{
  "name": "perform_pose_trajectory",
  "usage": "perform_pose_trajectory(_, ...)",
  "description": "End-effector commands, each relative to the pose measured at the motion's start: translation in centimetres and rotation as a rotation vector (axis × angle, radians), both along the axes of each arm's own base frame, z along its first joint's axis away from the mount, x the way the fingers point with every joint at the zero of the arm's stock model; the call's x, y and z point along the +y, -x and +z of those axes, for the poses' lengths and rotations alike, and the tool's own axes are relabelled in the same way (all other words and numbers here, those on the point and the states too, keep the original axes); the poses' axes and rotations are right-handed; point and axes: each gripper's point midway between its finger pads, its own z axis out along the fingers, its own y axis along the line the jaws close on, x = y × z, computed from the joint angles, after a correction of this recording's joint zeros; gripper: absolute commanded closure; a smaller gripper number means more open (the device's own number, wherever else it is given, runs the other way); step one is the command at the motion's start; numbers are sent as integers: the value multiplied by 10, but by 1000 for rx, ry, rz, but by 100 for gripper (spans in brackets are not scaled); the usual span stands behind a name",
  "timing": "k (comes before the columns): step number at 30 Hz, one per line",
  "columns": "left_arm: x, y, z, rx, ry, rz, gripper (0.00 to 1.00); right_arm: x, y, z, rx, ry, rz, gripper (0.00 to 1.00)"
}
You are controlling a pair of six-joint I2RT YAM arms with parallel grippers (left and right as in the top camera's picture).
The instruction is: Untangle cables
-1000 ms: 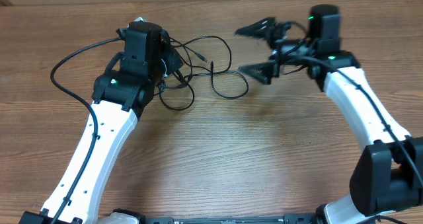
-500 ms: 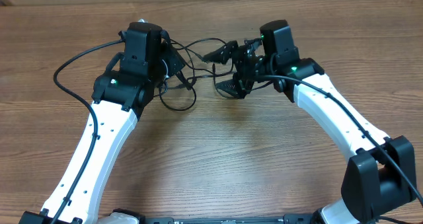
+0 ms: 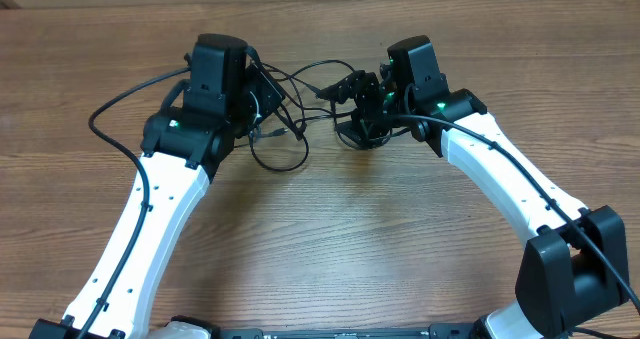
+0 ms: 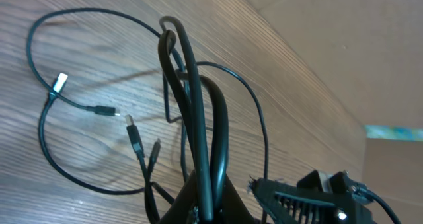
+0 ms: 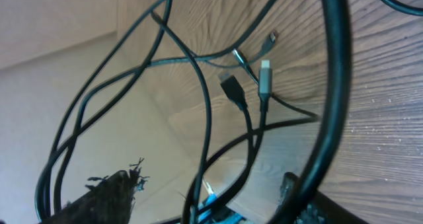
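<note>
Looking barely started: cables (image 3: 283, 122) are 1 tangled clump at 12 o'clock, left gripper (image 3: 262, 99) pinching some strands, right gripper (image 3: 352, 109) open-jawed around others. Separating's all left.

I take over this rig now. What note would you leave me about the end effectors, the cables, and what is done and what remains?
Left end effector: shut on a bunch of the cables.
Right end effector: open, with strands running between its jaws; no grip seen.
Cables: one tangle between the two end effectors, loose loops and plugs hanging above the table.
Done: no cable separated.
To do: probably grip one strand with the right, pull it free, repeat.
</note>
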Motion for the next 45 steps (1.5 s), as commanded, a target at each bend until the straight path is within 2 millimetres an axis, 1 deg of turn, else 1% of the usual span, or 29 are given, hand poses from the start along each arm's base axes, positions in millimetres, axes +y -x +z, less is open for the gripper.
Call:
perform_pose_trajectory(1, -12, 3, 5, 6, 48, -5, 96, -1, -2, 10, -38, 11, -17, 37)
perform_pose_trajectory(4, -18, 5, 5, 9, 55, -17, 96, -1, -2, 10, -38, 11, -17, 49)
perform_pose_trajectory(7, -23, 7, 5, 11, 60, -27, 96, -1, -2, 10, -38, 11, -17, 65)
perform_pose_trajectory(11, -23, 8, 5, 12, 54, -25, 95, -1, -2, 10, -37, 10, -16, 89)
perform_pose_trajectory(12, -20, 8, 3, 14, 44, -15, 96, -1, -2, 11, -35, 4, -12, 96)
perform_pose_trajectory(15, -12, 8, -1, 24, 7, 17, 95, 2, 0, 18, -38, -42, 17, 96)
perform_pose_trajectory(19, -1, 13, -10, 59, -42, 48, 96, 2, -4, 39, -33, -161, 43, 96)
perform_pose_trajectory(22, 5, 18, -16, 76, -96, 33, 96, -5, -13, 62, -38, -277, 53, 96)
perform_pose_trajectory(24, 7, 20, -18, 79, -130, 11, 96, -17, -21, 78, -49, -346, 50, 96)
perform_pose_trajectory(25, 8, 21, -19, 79, -148, -3, 96, -24, -25, 84, -52, -372, 43, 96)
perform_pose_trajectory(26, 10, 22, -20, 76, -173, -18, 95, -35, -32, 91, -55, -403, 23, 96)
perform_pose_trajectory(29, 11, 24, -22, 68, -225, -69, 95, -65, -47, 102, -54, -447, -42, 96)
perform_pose_trajectory(33, 13, 27, -24, 53, -310, -159, 96, -115, -68, 113, -60, -493, -152, 96)
perform_pose_trajectory(36, 14, 29, -26, 25, -419, -291, 96, -154, -80, 116, -83, -500, -235, 96)
perform_pose_trajectory(39, 16, 36, -32, 14, -537, -440, 96, -194, -87, 116, -103, -500, -311, 96)
perform_pose_trajectory(41, 18, 39, -34, 12, -583, -496, 96, -215, -89, 116, -113, -501, -349, 96)
perform_pose_trajectory(43, 26, 39, -35, 17, -653, -515, 96, -240, -91, 116, -126, -499, -400, 96)
perform_pose_trajectory(45, 39, 39, -36, 38, -715, -485, 96, -265, -92, 116, -140, -496, -452, 96)
